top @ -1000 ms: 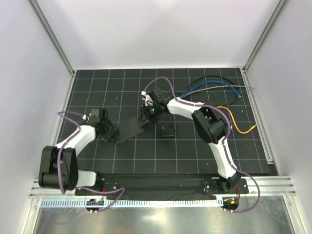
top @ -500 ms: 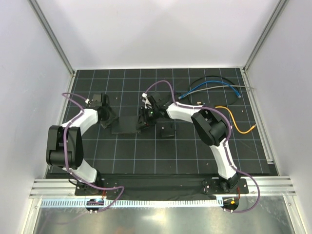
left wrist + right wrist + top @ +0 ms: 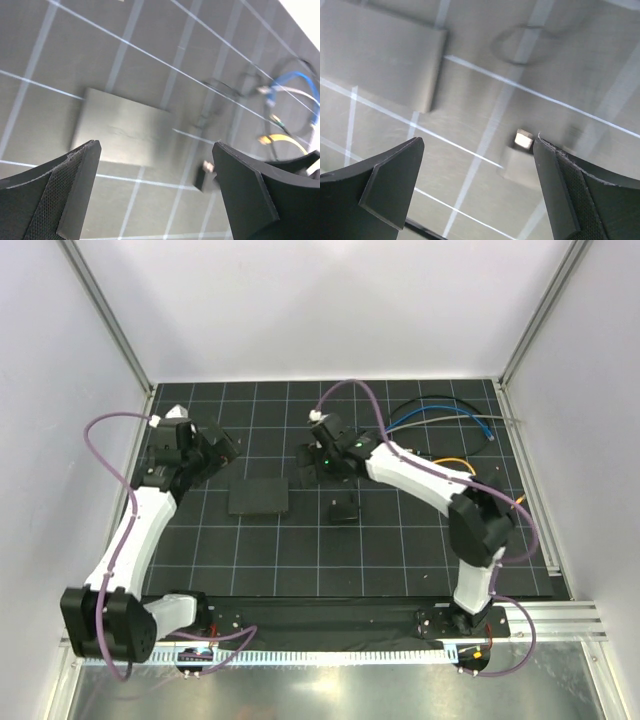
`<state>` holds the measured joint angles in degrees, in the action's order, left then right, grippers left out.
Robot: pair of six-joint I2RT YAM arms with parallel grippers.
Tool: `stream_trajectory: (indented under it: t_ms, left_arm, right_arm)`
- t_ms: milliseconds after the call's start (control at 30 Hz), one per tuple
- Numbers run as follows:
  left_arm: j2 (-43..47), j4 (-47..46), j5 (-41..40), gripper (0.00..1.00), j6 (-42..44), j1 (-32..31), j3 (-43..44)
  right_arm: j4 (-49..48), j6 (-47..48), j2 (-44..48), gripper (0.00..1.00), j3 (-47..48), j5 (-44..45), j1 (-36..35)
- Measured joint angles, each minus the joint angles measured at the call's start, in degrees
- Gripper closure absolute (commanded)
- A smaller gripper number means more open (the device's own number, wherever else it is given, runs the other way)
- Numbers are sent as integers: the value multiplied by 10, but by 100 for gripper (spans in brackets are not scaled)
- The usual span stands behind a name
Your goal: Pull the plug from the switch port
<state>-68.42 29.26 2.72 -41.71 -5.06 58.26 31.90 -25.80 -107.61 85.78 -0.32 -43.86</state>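
Observation:
The switch (image 3: 258, 497), a flat matte-black box, lies flat on the grid mat left of centre, and no cable shows joined to it. It also shows in the left wrist view (image 3: 125, 131) and the right wrist view (image 3: 380, 55). No plug shows at its edges, and I cannot tell which loose cable end is the plug. My left gripper (image 3: 220, 450) hovers open, behind and left of the switch; its jaws (image 3: 155, 147) hold nothing. My right gripper (image 3: 318, 468) hovers open, behind and right of the switch, jaws (image 3: 479, 141) empty.
A small black block (image 3: 344, 510) with a pale label (image 3: 523, 139) sits right of the switch, also in the left wrist view (image 3: 202, 181). Blue (image 3: 430, 415), black (image 3: 455, 398) and orange (image 3: 480, 490) cables lie at the back right. Walls close in the mat.
Both grippers have opened wide and drawn back from the switch, the left toward the back left corner. The switch, tilted a second ago, now lies square to the grid.

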Motion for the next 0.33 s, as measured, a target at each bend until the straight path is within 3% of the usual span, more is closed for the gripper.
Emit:
stream_trajectory:
  t_ms: [167,333]
  left_arm:
    - [57,-19,68,0,-3,-13,-59]
    - [70,-45,124,1,-21,-38,-157]
  right_arm:
    - [44,1,112,0,-61,104,5]
    - [33,-5,220,0,-205,116,13]
